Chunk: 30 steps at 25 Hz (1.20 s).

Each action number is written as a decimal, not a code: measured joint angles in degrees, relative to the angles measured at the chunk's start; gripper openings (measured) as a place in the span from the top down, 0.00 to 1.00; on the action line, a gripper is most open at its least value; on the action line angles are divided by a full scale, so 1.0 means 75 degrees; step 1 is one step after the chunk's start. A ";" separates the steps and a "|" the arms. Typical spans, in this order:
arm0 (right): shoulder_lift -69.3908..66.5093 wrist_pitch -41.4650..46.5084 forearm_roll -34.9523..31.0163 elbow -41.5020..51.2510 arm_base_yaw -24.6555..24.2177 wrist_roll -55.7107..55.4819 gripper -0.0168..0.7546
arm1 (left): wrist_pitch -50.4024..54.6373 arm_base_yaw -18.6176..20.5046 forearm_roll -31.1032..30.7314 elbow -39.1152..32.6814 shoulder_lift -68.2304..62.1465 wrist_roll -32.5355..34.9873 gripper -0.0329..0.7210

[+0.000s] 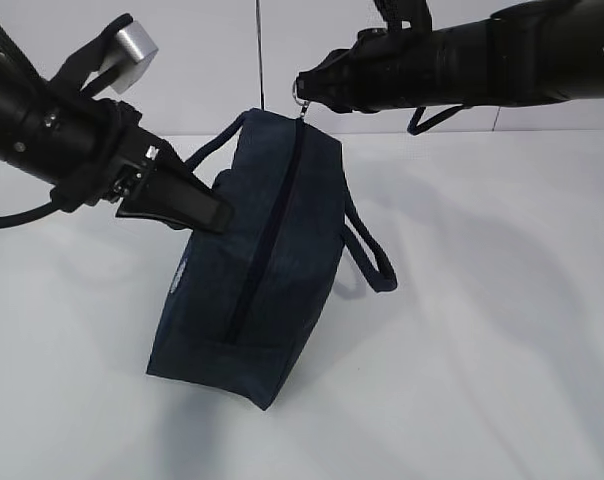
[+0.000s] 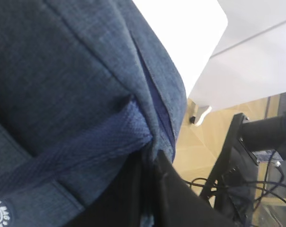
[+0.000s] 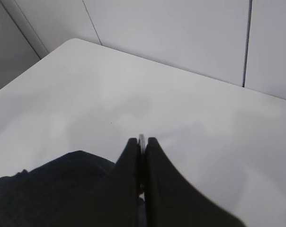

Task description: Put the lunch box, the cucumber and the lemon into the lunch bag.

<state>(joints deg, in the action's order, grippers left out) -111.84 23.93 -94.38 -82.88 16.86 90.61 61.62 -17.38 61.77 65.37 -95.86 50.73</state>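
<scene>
white table (image 1: 502,380) w/ pale wall panels behind; nothing on it but the lunch bag (image 1: 252,300), which stands tilted, its lower corner toward the camera and its top end lifted toward the back.

key relation: the bag's long axis runs from near-left, low, up to the far middle, and the zipper (image 1: 267,235) follows that same line along the top face. the ring pull (image 1: 300,95) sits at the far, high end of the zip, right at the tip of the right gripper (image 1: 304,88). right gripper is pinched together on the ring; in the right wrist view a thin silver sliver shows between the closed fingers (image 3: 155,156).

left gripper (image 1: 217,215) is clamped on the bag's left side by the handle base, fabric bunched btw its fingers (image 2: 181,198) in the left wrist view. so left anchors, right is at the pull.

judgement: zip looks closed along its visible length, so any pull would run along the bag's long axis. lunch box, cucumber, lemon not in view in any cam; can't say where they are.
</scene>
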 joint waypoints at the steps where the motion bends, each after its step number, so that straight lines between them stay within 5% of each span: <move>1: -0.0030 0.0032 -0.0014 -0.0016 0.0000 0.0000 0.98 | 0.0072 0.0000 -0.0017 -0.0003 0.0020 -0.0037 0.96; 20: -0.0378 0.0333 -0.0144 -0.0031 -0.0013 0.0007 0.98 | 0.0090 0.0000 -0.0438 -0.0016 0.0158 -0.0160 0.96; 30: -0.0378 0.0574 -0.0148 -0.0031 -0.0026 -0.0048 0.98 | 0.0023 0.0076 -0.0440 -0.0016 0.0048 -0.0160 0.60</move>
<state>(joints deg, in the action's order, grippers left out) -114.67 28.24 -95.49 -83.11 16.67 90.24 61.79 -16.81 58.47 65.25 -95.50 49.53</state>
